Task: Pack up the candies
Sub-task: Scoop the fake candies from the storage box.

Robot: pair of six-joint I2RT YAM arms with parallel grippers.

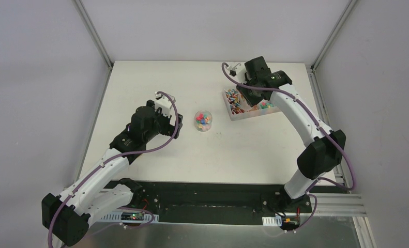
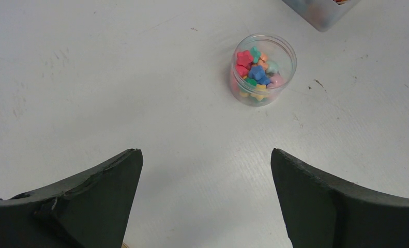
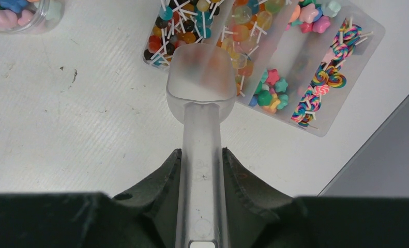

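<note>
The candies (image 2: 256,70), small star shapes in pink, blue, green and orange, part-fill a clear round jar (image 2: 263,70) standing open on the white table; the jar (image 1: 203,120) is mid-table. More star candies (image 3: 272,90) lie in a clear compartment tray (image 3: 336,112). My right gripper (image 3: 202,152) is shut on the handle of a frosted plastic scoop (image 3: 201,72), whose bowl hangs over the tray's near-left compartment of lollipops and looks empty. My left gripper (image 2: 206,155) stands open, with nothing between its fingers, a short way short of the jar.
The tray (image 1: 232,116) sits at the back right, near the table's right edge and the grey enclosure wall. Its other compartments hold round lollipops (image 3: 181,26) and swirl lollipops (image 3: 321,82). Bare table lies between the left gripper and the jar.
</note>
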